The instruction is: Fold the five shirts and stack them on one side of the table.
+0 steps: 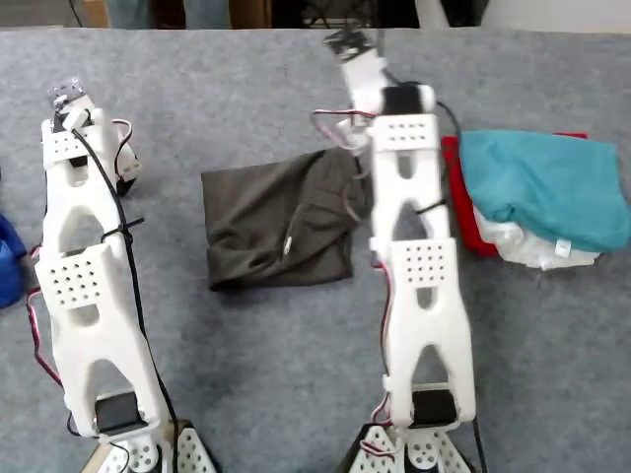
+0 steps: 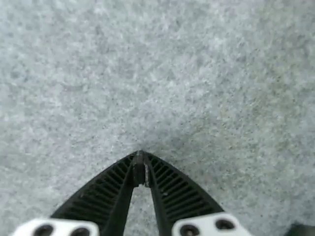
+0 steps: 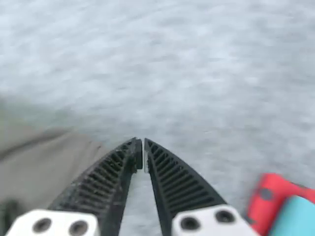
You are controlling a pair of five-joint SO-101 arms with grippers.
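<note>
Clock directions are read on the high view, with 12 the far edge of the table and 6 the arm bases.

- Table (image 1: 246, 374): grey felt-like cover.
- Dark shirt (image 1: 281, 222): at table centre, lying as a rumpled, roughly rectangular bundle. Its 3 o'clock edge runs under the right arm (image 1: 419, 266) as seen from above. The right wrist view catches a corner of it (image 3: 34, 157).
- Pile at 3 o'clock, well apart from the dark shirt: teal shirt (image 1: 542, 187) on top, a red shirt (image 1: 458, 197) showing beneath on its 9 o'clock side, and a white shirt (image 1: 527, 246) poking out at 6. 3 garments are countable. The pile is loose and its edges are not squared.
- Blue cloth (image 1: 8, 261): at the 9 o'clock edge, cut off by the frame. Cannot tell whether it is folded.
- Left gripper (image 2: 140, 167): tips pressed together with nothing between them, over bare felt. It sits at about 10 o'clock (image 1: 67, 99).
- Right gripper (image 3: 143, 155): jaws closed to a hairline and empty, above bare felt between the dark shirt and the red shirt (image 3: 268, 196). It sits near 12 o'clock (image 1: 353, 54).
</note>
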